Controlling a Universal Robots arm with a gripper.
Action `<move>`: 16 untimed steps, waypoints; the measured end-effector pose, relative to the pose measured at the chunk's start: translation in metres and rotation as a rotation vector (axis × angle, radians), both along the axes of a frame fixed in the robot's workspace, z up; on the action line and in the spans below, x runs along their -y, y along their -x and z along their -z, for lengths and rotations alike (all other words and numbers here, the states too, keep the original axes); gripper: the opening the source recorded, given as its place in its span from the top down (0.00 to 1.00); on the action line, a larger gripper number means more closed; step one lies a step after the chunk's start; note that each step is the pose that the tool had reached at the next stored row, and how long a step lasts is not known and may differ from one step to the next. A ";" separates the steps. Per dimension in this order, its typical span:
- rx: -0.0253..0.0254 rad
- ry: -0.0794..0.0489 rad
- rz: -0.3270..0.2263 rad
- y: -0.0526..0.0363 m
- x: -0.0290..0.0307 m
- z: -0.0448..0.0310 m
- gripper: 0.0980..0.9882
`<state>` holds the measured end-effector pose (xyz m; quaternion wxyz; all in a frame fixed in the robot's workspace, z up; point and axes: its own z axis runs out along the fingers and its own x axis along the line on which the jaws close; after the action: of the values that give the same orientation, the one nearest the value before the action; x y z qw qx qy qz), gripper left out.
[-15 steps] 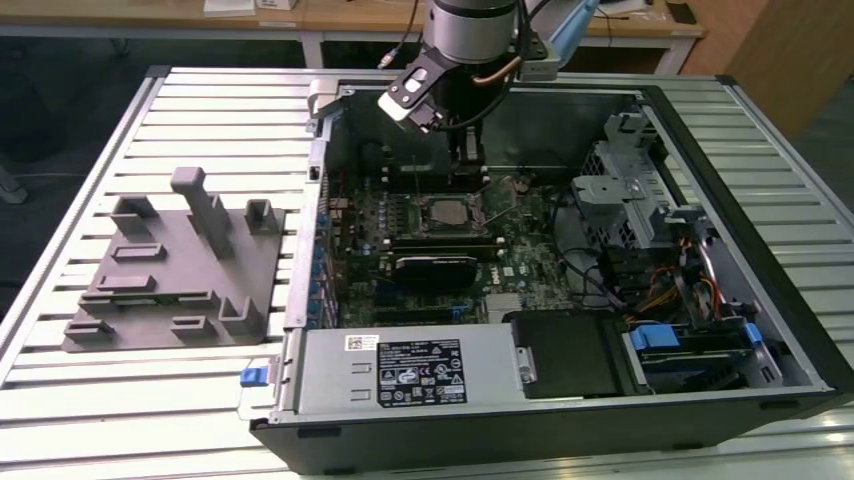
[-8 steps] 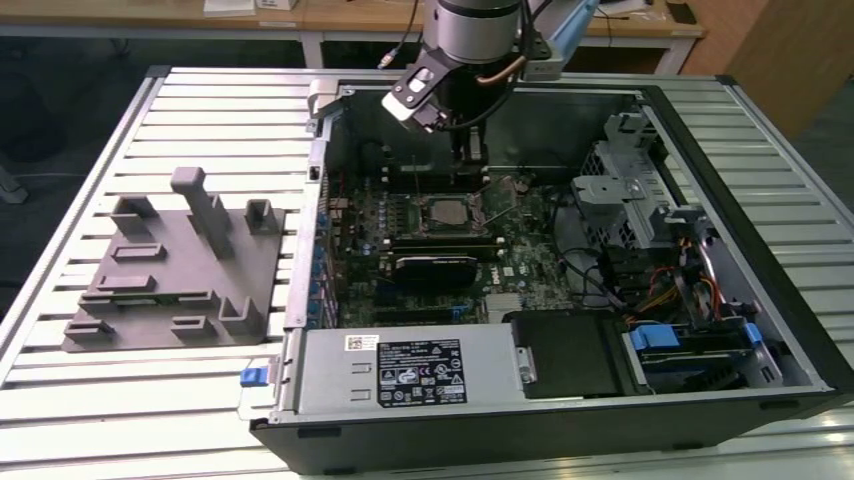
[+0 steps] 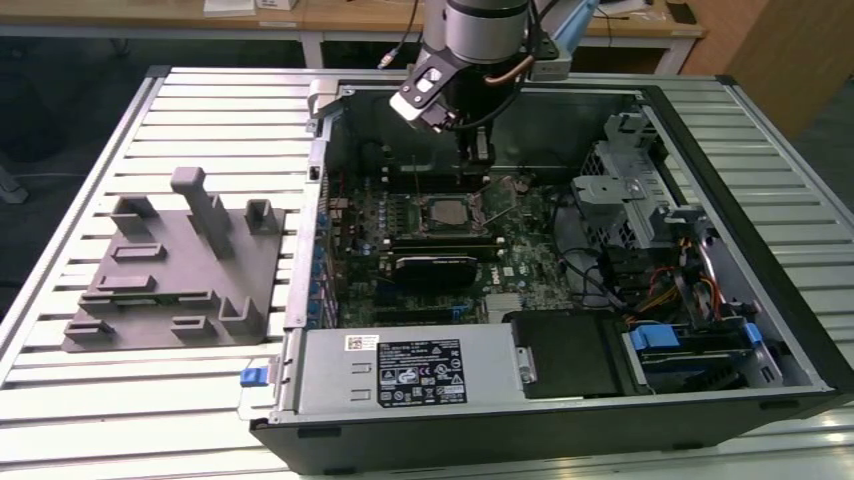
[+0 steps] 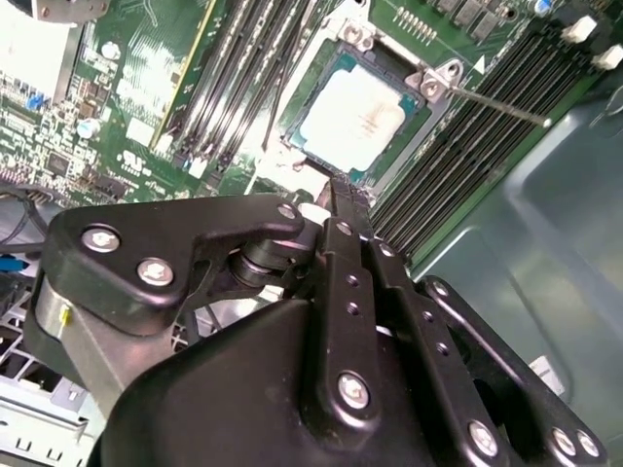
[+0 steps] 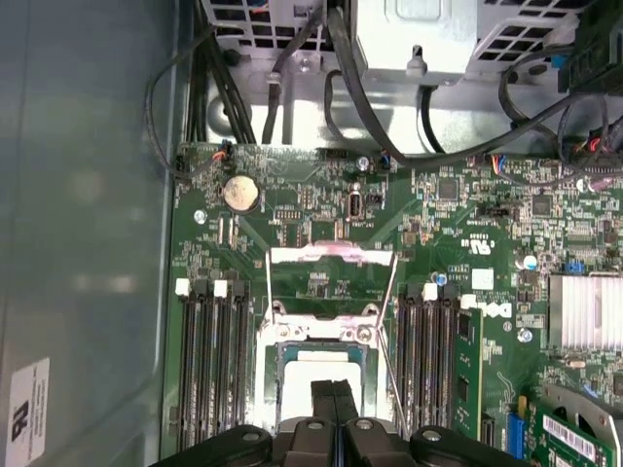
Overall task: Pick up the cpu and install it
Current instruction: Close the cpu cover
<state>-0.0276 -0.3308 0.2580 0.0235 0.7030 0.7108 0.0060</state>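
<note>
The gripper (image 4: 346,195) is shut and holds nothing. In the first wrist view its two fingers (image 5: 323,399) lie side by side with only a hairline seam between them, and in the second wrist view they run together into one narrow black tip.

The cpu (image 4: 355,117) lies flat in its socket (image 4: 433,78) on the green motherboard (image 5: 292,209), just beyond and below that tip, with its pale metal top facing up. It looks level and square inside the frame. I cannot tell whether the tip touches the near edge of the chip or hovers just above it.

The socket's load plate (image 5: 331,255) stands folded back on the side of the chip away from the gripper. The thin lever (image 4: 496,105) sticks out free to one side rather than lying tucked down. Banks of memory slots (image 5: 209,360) flank the socket on either side of the fingers.

In the exterior view the arm reaches down into the open computer case (image 3: 534,440). The grey moulded tray (image 3: 160,280) sits well away from the gripper, outside the case.

My reading is that the pick and the placing are done and the chip has been let go. The install is at the seating stage, with the socket not yet clamped. What remains calls for a light, straight touch: the chip must stay flat in its recess, the closed tip must not drag sideways across it, and the plate and lever must come down without catching the chip's edge or the nearby memory slots.
</note>
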 end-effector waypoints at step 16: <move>0.0001 0.000 0.000 -0.0423 -0.0016 0.0000 0.99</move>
<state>0.0148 -0.3292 0.2580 0.0235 0.7030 0.7108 0.0060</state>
